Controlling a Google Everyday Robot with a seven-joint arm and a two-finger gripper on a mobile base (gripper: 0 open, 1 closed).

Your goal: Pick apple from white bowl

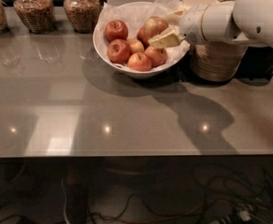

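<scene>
You've got the end effector [161,31] upper right of centre, over the right side of the white bowl [103,54], fingers [164,39] clamped on the apple [153,25]. The apple sits just above the smaller red apples [119,50]. The bowl rests on the tabletop [127,120], with stacked beige bowls [218,59] just right of it.

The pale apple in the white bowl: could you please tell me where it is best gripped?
Probably across the pale apple's round middle, coming from the white bowl's right rim, where the gripper sits: it lies topmost, with darker red apples crowding its left and front.
</scene>
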